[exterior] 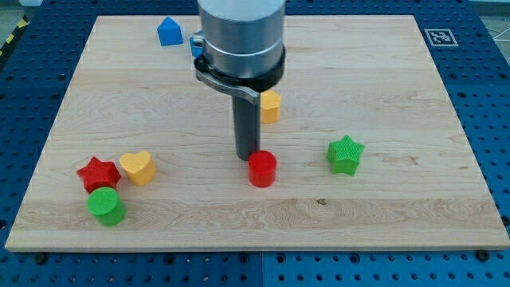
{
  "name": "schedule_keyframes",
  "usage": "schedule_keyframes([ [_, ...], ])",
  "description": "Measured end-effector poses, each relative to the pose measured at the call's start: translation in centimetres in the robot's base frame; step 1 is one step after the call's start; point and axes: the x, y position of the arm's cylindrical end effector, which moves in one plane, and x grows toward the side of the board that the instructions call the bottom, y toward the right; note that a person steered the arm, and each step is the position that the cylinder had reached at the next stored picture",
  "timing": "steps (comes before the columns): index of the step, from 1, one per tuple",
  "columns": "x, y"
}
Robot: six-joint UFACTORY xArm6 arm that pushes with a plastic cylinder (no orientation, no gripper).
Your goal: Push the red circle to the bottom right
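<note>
My tip (245, 157) sits just at the upper-left edge of the red circle (262, 169), touching or nearly so; can't tell which. No hand on this rig, just a bare rod, nothing grasped. Red circle is at lower centre of the wooden board (382, 207). Green star (345, 155) to its right, well apart. Yellow block (271, 105) just behind the rod. Red star (98, 173), yellow heart (138, 167), green circle (106, 206) clustered at lower left. Blue block (169, 31) at top.

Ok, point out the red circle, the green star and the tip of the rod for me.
red circle (262, 168): camera view, on its flat top face.
green star (345, 153): camera view, middle of its top face.
my tip (246, 158): camera view, the rod's very end, touching or nearly touching the red circle's upper left edge.
</note>
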Motion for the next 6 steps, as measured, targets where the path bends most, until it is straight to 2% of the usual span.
schedule_keyframes([
  [1, 0.2, 0.6],
  [2, 0.2, -1.6],
  [3, 1.7, -2.5],
  [4, 3.9, -0.8],
  [5, 5.8, 6.1],
  [6, 6.5, 10.5],
])
